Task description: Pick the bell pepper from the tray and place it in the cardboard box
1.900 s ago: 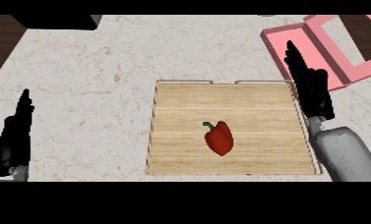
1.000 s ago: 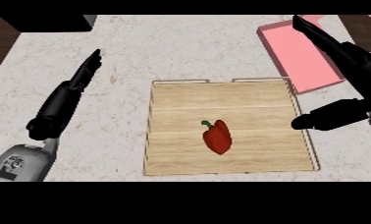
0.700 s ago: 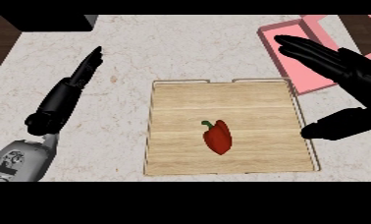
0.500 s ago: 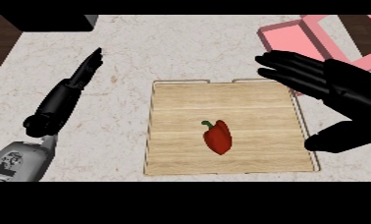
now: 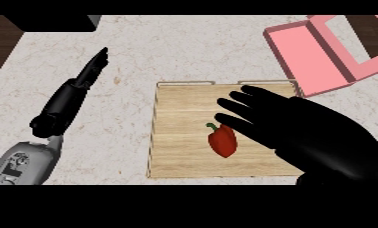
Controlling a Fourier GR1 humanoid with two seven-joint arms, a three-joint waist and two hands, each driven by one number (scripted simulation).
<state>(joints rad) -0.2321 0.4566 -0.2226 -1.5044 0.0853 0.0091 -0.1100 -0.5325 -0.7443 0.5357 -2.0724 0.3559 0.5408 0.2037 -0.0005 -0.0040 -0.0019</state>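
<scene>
A red bell pepper (image 5: 223, 141) with a green stem lies near the middle of the wooden tray (image 5: 181, 122). My right hand (image 5: 306, 129) hovers over the tray's right half, open, fingers spread and pointing left, their tips just above and right of the pepper. It hides the tray's right edge. The pink cardboard box (image 5: 317, 59) stands open at the upper right, beyond the tray's far right corner. My left hand (image 5: 70, 97) is open with straight fingers pointing up, over the counter left of the tray.
The tray rests on a pale marble counter (image 5: 148, 52). A dark object (image 5: 52, 22) sits at the counter's far left corner. The counter's left edge meets dark wood (image 5: 7, 42).
My right hand has swung left from the box's side to over the tray, closing in on the pepper. The left hand rose from the lower left and now holds still.
</scene>
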